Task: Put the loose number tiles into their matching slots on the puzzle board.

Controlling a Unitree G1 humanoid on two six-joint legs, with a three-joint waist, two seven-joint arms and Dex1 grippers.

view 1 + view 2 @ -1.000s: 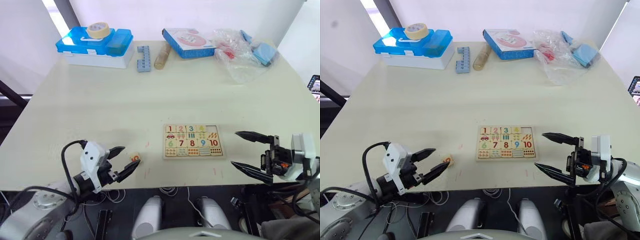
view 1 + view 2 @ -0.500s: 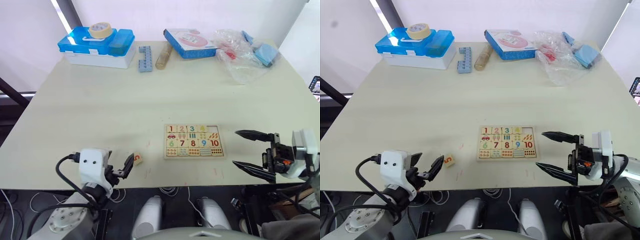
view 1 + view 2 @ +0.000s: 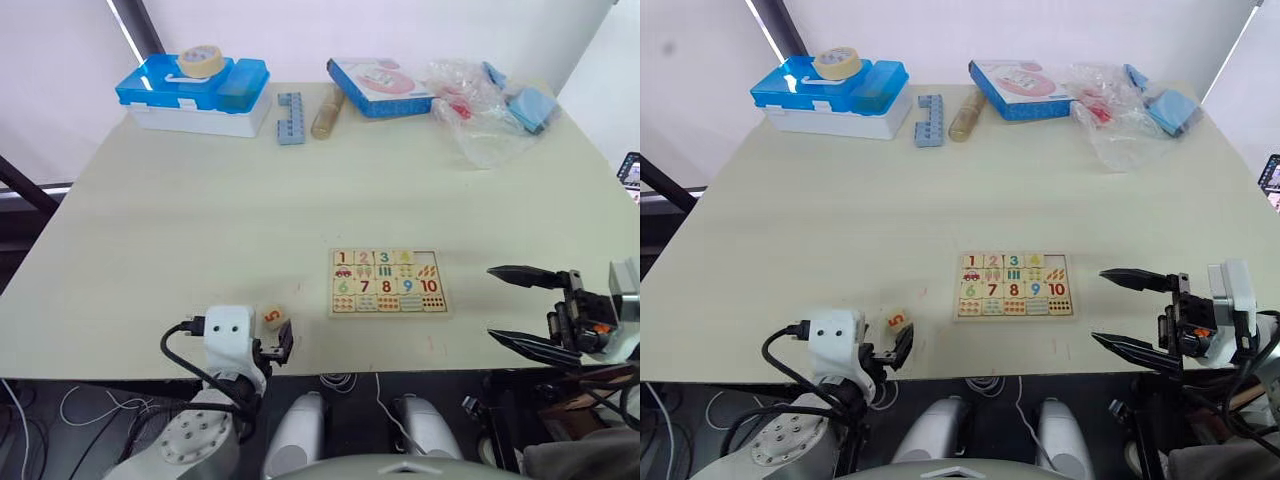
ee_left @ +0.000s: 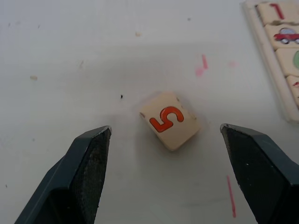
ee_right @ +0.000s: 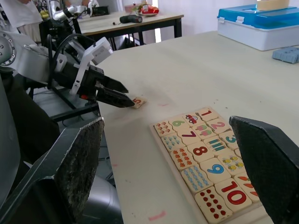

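Pale-wood tile with a red 5 [image 4: 169, 120] lies skewed on the table [image 3: 200, 230], between the wide-spread fingers of the left gripper [image 4: 166, 172], touching neither. At its 3 o'clock sits the puzzle board [image 3: 386, 283], one top-row slot apparently empty. Beyond, the right gripper [image 3: 528, 305] hangs wide, empty. Closing on the tile's corners could twist or squirt it away.

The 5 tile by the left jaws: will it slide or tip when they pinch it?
The 5 tile looks stiff, small and probably light. It lies flat on the smooth table, turned askew to the open jaws, so it may twist or skid before seating.
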